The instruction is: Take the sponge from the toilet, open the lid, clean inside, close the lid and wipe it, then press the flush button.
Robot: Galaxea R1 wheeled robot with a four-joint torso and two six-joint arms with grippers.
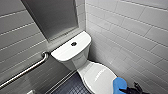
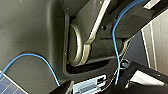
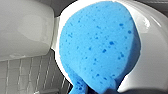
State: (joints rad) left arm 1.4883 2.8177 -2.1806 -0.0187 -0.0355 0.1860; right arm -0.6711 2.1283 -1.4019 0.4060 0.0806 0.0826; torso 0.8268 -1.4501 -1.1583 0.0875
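Counting one sponge (image 1: pixel 119 83), one toilet (image 1: pixel 65 53).

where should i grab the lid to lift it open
Probably the rounded front edge of the lid, farthest from the tank, coming from the front and hooking under the rim. It lies shut and flat, hinge end at the tank, so the front lifts easiest. The sponge is at that edge on the wall side; the other side looks freer.

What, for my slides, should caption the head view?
Right gripper holds the sponge at the closed lid; flush button dark on the tank behind.
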